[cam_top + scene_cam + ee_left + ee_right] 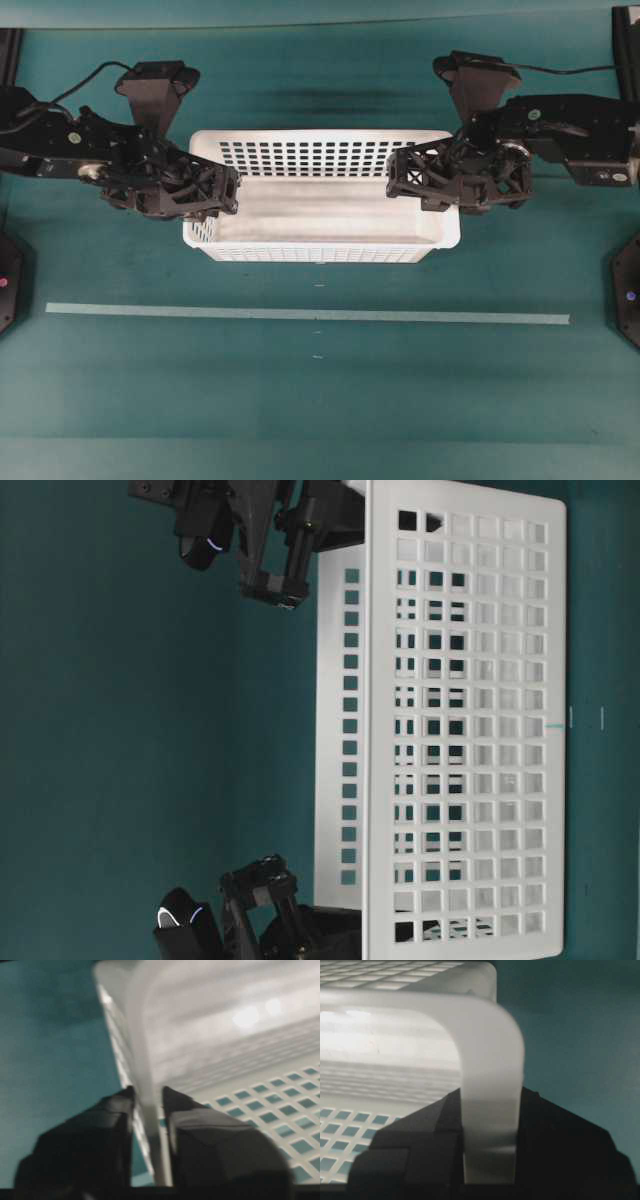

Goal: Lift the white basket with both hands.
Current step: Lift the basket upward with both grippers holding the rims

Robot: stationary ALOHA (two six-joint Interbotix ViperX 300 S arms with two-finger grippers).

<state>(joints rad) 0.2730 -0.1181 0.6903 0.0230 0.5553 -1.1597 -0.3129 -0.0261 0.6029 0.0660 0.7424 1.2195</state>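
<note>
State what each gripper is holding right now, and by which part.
Both hold the white basket. The left gripper pinches the rim of its left end wall; the right gripper pinches the rim of its right end wall, one finger inside and one outside.

Teal table surface [320, 400] (one pale tape strip [300, 314] across it), evenly lit

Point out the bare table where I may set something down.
Free: the green table in front of the tape strip. Crowded: the white basket, with the left gripper and right gripper clamped on its short ends.
</note>
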